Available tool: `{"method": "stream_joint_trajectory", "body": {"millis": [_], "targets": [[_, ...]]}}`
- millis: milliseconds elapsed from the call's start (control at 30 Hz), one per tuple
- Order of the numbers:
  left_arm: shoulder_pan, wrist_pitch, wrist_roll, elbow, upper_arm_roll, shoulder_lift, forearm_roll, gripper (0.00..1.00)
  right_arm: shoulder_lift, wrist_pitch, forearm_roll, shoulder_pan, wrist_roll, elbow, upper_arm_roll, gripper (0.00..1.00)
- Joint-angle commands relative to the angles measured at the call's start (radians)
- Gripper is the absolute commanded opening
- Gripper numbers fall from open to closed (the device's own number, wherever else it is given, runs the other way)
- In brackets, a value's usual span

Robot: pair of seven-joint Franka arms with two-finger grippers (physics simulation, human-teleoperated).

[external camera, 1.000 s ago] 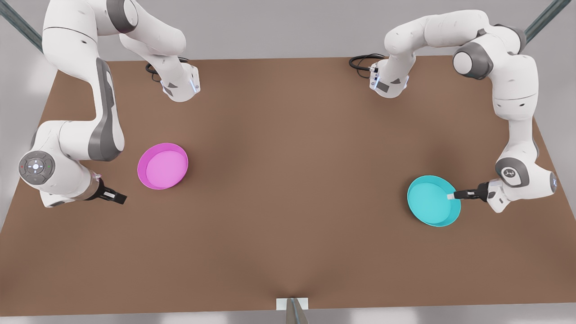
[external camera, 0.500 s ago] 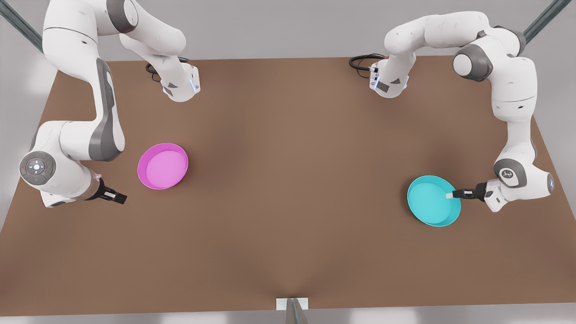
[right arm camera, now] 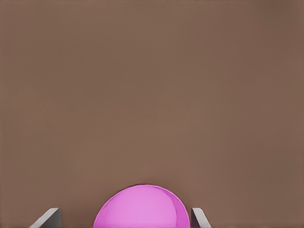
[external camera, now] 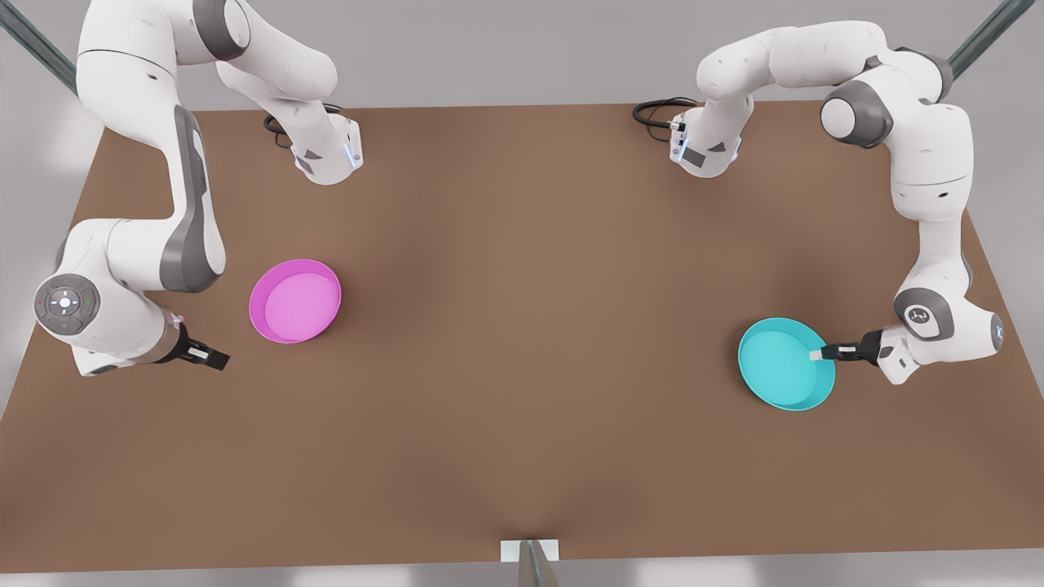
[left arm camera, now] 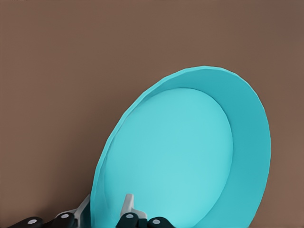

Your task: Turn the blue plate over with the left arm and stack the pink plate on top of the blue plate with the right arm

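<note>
One plate matters for this step: the blue plate [external camera: 785, 364], open side up on the counter [external camera: 522, 342] towards the front view's right. The left gripper [external camera: 818, 355] has its two fingers closed across the rim on the side nearest its own arm. In the left wrist view one finger [left arm camera: 128, 204] lies inside the dish and the other under the outer wall, with the plate [left arm camera: 190, 152] reaching away from the gripper at a slant. That slant suggests the far edge may rest on the counter while the held edge is slightly raised, though this cannot be settled from the pictures.

To flip it well, the left arm should probably lift the held rim until the plate clears the counter, then roll the wrist half a turn, so the far rim does not drag or catch. The bite is only on the rim, so a slow roll seems wise, and the plate should be set down gently, base up, before release.

The pink plate [external camera: 295, 300] lies well apart, towards the front view's left. The right gripper [external camera: 218, 357] waits just short of it with fingers spread, holding nothing; the right wrist view shows the plate [right arm camera: 141, 209] ahead between the two fingertips [right arm camera: 47, 218].
</note>
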Motion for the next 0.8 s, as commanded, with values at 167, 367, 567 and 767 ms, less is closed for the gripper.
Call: {"method": "stream_joint_trajectory", "body": {"millis": [167,367,567,767], "targets": [[0.0,0.002,-0.002,0.0,0.0,0.001,0.0,0.37,0.0,0.002,0.0,0.0,0.0,0.0,0.0,1.0],[0.0,0.003,-0.003,0.0,0.0,0.005,-0.003,0.34,0.0,0.012,0.001,0.0,0.0,0.026,0.005,1.0],[0.0,0.005,-0.003,0.0,0.0,0.008,-0.003,0.31,0.001,0.043,0.008,0.008,0.0,0.066,0.008,1.0],[0.0,0.003,-0.003,0.002,0.0,0.006,-0.003,0.3,0.029,0.109,0.006,0.106,0.002,0.087,0.011,1.0]]}}
